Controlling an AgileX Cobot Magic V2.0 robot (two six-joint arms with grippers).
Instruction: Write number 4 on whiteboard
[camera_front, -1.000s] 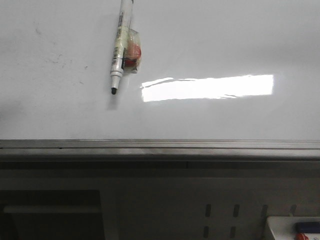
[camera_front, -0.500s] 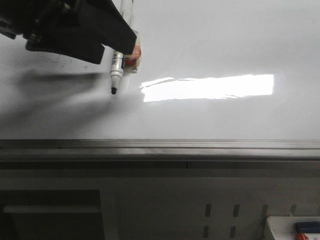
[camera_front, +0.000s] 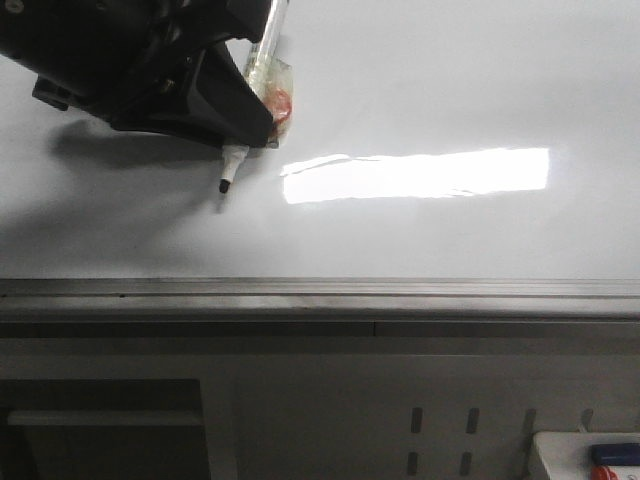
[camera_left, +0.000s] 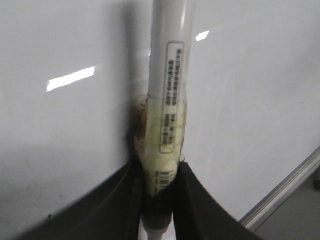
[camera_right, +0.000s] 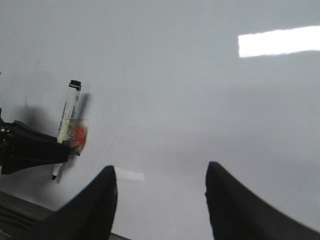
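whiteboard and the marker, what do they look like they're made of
The whiteboard looks like glossy coated board: it mirrors a bright light patch, and its edge strip looks like brushed grey metal. The marker in the left tool seems to be smooth white plastic with a printed label, wrapped in yellowish tape.

The whiteboard (camera_front: 420, 90) is seen as a broad, glossy white surface filling the upper half of the front view, bounded along its near side by a grey metal edge strip (camera_front: 320, 292) that runs straight across the middle of the frame. A bright rectangular light reflection (camera_front: 415, 175) is laid across the board right of centre. A soft dark shadow is cast over the board at the upper left and left of the frame. In the right wrist view the same white surface (camera_right: 175, 75) is shown, with the reflection at the upper right. No drawn strokes can be made out on the board.
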